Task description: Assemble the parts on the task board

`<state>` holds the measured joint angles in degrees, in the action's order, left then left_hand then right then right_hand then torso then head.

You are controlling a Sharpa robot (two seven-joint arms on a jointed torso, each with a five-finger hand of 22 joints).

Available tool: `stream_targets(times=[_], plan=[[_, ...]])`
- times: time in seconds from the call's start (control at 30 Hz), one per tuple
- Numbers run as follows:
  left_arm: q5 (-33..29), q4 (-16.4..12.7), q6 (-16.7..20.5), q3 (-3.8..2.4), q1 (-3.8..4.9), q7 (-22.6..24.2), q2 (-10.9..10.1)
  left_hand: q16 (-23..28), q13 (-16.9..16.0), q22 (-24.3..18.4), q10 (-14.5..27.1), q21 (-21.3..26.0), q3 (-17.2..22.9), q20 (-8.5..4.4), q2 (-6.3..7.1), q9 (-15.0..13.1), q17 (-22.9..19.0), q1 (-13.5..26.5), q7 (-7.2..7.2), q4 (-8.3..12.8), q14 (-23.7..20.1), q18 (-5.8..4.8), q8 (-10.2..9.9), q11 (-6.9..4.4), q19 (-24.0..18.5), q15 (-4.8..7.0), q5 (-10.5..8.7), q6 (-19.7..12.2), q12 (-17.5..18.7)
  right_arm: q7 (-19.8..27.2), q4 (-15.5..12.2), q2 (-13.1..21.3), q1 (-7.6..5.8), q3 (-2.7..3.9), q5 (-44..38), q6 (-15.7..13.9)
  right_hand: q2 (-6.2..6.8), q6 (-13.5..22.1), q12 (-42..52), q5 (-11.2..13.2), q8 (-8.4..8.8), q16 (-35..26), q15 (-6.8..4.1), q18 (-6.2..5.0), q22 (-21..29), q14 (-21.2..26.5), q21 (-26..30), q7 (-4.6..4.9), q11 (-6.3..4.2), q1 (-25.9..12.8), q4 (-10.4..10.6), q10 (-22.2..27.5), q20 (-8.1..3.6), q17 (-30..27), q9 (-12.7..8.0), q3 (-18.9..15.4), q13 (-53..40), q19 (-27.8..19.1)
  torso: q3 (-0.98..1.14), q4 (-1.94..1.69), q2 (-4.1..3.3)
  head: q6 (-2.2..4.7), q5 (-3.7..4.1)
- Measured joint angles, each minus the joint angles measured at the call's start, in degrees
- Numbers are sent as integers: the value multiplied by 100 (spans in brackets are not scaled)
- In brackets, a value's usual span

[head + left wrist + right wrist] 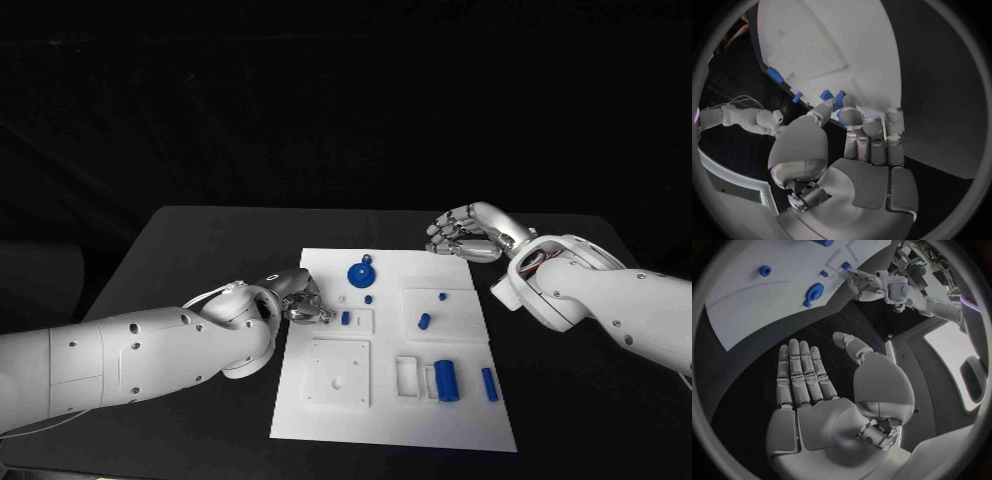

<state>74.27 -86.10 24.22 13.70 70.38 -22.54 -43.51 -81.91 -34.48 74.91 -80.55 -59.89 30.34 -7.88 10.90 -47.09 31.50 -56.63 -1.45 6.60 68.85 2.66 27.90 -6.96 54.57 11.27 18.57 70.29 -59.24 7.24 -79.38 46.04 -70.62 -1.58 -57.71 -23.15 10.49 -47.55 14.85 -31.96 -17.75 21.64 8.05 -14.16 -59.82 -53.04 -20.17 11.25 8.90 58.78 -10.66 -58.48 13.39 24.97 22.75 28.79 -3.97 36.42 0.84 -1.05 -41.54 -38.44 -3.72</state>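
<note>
Left robot hand (296,297) is at the flat white task board (462,425) on the black bench (202,240), pinching a small blue peg (840,99). I'd lower it gently and keep it upright. Right robot hand (469,232) hovers spread and empty.

**Right wrist view: right hand empty above table**

Right hand (826,410) flat, fingers (801,372) extended side by side, holding nothing, above black table (786,335). White task board (761,305) carries round blue part (814,291) and small blue parts. Left hand (859,280) hovers over board edge.
</note>
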Motion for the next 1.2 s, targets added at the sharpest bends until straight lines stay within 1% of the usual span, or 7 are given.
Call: stream_targets(times=[0.23,0.97,1.03,1.13,1.2], plan=[[0,-3,-31,-1,0,7,-8,0,0,0,-1,0,-7,0,-3,2,0,3,0,8,-12,0,0,1,0,12,-1,0,0,0,0,0,0,0,0,1,0,0,0,0,0,0,0,0,0,0,0,0,0,0,0,0,0,0,-4,0,0,0,-3,-2,1,-9,1],[-42,-4,-85,-8,2,17,-16,0,8,3,-11,0,-7,0,18,-8,-8,-18,0,7,-12,0,-21,11,0,12,8,-1,0,1,1,5,0,0,1,2,0,0,-22,0,0,0,0,0,-4,0,0,0,0,0,16,0,0,1,-4,-17,0,0,-1,0,1,-16,2],[-64,-1,-90,-8,2,19,-16,0,19,3,-11,0,-4,0,18,0,-17,-18,0,5,-12,0,-21,11,0,12,-27,-1,0,1,1,5,0,0,1,2,0,0,-22,0,0,0,0,0,-4,0,0,0,0,0,16,1,0,1,-4,-16,0,0,1,0,1,-16,2],[-100,5,-97,-9,4,22,-14,8,44,3,-12,0,93,0,18,16,-30,-18,0,-93,-11,0,-46,12,0,11,-136,-1,0,1,1,5,0,0,1,2,0,0,-22,0,0,0,0,0,-10,0,0,0,0,0,16,0,0,-5,-4,-16,0,0,2,1,1,-15,2],[-121,8,-103,-10,4,24,-13,23,55,3,-12,0,161,0,18,21,-37,-18,0,-160,-11,0,-62,12,0,11,-155,-1,0,1,1,5,0,0,2,2,0,0,-22,0,0,0,0,0,-10,0,0,0,0,0,16,0,0,-5,-4,-16,0,0,2,1,1,-12,2]])
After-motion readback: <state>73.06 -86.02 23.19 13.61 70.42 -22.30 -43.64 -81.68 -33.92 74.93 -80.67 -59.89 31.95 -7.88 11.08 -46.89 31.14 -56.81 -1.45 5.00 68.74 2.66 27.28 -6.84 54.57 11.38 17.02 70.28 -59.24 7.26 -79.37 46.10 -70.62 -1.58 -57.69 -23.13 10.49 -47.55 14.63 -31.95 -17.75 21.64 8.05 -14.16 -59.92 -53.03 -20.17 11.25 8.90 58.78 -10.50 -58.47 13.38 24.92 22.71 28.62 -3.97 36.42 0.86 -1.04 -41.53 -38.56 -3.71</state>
